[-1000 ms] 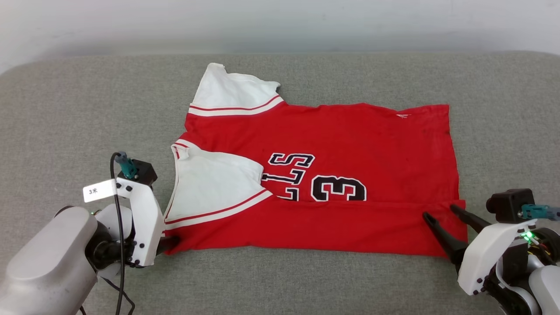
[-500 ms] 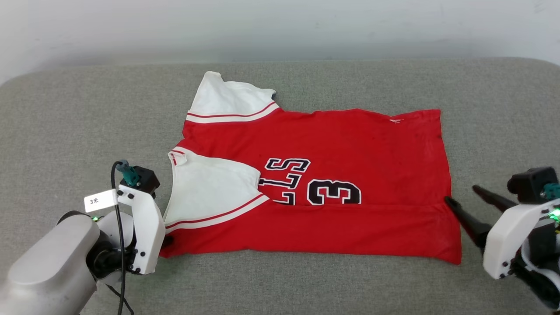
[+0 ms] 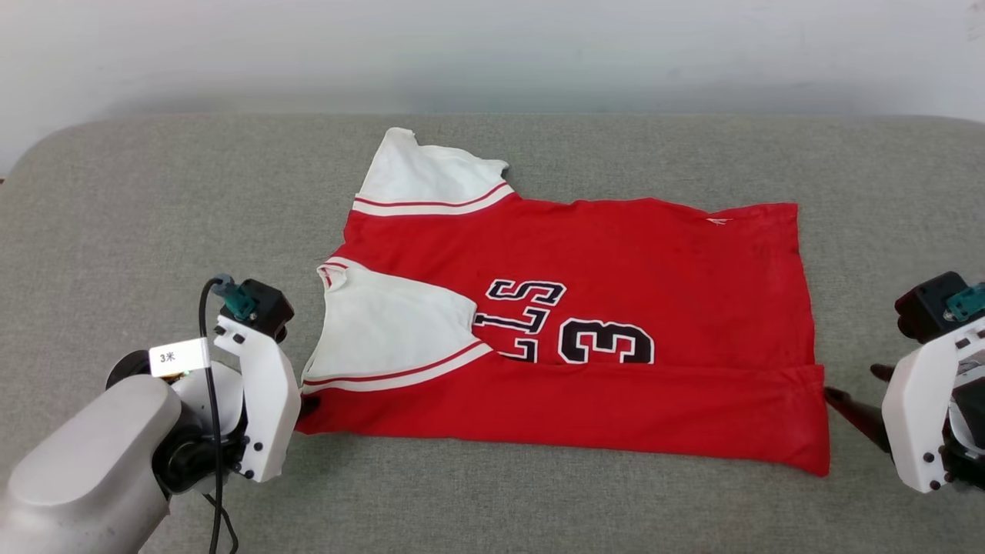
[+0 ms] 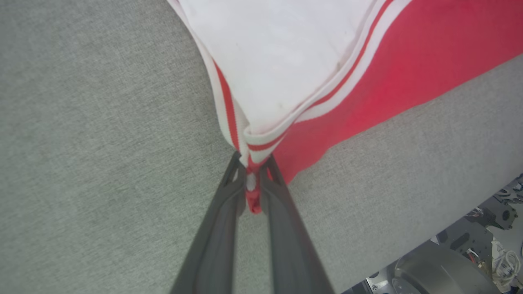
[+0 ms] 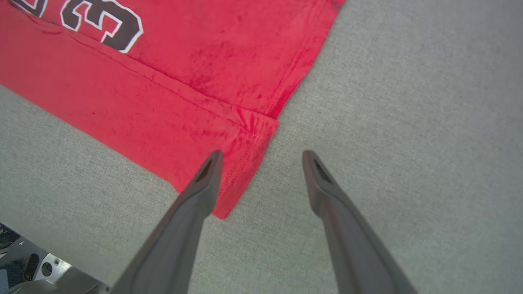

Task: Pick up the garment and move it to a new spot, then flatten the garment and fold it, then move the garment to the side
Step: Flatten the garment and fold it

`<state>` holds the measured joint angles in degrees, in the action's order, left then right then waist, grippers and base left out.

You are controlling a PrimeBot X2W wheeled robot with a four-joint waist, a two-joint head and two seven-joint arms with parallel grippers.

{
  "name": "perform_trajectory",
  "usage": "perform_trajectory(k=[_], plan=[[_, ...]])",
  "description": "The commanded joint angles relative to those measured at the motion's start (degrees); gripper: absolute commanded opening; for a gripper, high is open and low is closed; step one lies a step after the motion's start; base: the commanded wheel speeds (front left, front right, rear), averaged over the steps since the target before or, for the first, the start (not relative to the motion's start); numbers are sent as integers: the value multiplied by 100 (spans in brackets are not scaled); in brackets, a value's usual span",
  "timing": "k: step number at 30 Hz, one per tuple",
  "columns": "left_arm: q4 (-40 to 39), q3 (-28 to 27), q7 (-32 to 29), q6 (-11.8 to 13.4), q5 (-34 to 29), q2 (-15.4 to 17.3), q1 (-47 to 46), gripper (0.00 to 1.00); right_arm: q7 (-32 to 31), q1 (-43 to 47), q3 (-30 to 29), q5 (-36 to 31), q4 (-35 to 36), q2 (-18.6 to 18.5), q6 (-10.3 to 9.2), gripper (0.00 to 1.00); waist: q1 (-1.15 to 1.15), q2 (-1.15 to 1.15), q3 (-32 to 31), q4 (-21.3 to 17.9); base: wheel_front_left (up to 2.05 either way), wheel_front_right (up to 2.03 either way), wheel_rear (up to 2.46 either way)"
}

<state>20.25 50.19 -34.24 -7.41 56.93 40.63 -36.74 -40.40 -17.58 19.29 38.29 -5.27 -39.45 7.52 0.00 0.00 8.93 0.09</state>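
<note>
Head view shows one garment [image 3: 616,254], a red jersey with two white sleeves [image 3: 392,323] and one black "3" [image 3: 608,342], lying flat on a grey cushion [image 3: 154,192], its near edge folded up in one band that meets the lettering. Two grippers sit at the garment's near corners. The left gripper [image 4: 252,168] is pinched narrow on the garment's corner below the nearer sleeve, with striped trim and red cloth bunched between its two fingers. The right gripper [image 5: 261,157] stands wide at the opposite near corner, holding nothing: one finger is above the red corner, the other above bare cushion just beside it.
</note>
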Motion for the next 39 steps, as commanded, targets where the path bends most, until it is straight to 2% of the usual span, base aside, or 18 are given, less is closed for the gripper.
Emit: perform_trajectory(k=[1, 7, 16, 22, 23, 24, 25, 31, 39], plan=[[-31, 23, 37, 1, -26, -35, -93, 0, -180, -105, 73, 82, -25, 6, -7, 100, 0, 0, 44, 41, 0, 0, 0], [-82, 51, 117, 1, -91, -137, -252, 0, -531, -237, 252, 125, -365, 181, -8, 100, 0, 0, 208, 168, 0, 0, 0], [-27, 142, 278, 0, -130, -185, -390, 0, -433, -108, 740, -6, -1214, 510, -5, 100, 0, 0, 415, 271, 0, 0, 0], [38, 196, 369, 0, -92, -140, -361, 0, -326, -18, 1166, 121, -1454, 608, 5, 100, 0, 0, 430, 231, 0, 0, 0], [50, 206, 380, 0, -80, -134, -339, 0, -267, -17, 1231, 171, -1448, 606, 10, 53, 0, 0, 422, 215, 0, 0, 0], [66, 207, 413, 0, -66, -133, -308, 0, -204, -38, 1285, 209, -1445, 606, 11, 23, 0, 0, 408, 195, 0, 0, 0], [83, 216, 435, 0, -46, -137, -268, 0, -161, -71, 1357, 243, -1439, 593, 12, 0, 0, 0, 387, 177, 0, 0, 0], [179, 252, 604, 0, 60, -136, -53, 0, 355, -306, 1409, 359, -1439, 373, -6, 0, 0, 0, 159, 93, 0, 0, 0], [-74, 191, 916, 75, 132, 108, 348, 0, 890, -227, 1330, 574, -1072, 86, -6, 0, 0, 0, -267, -1, 0, 0, 0]])
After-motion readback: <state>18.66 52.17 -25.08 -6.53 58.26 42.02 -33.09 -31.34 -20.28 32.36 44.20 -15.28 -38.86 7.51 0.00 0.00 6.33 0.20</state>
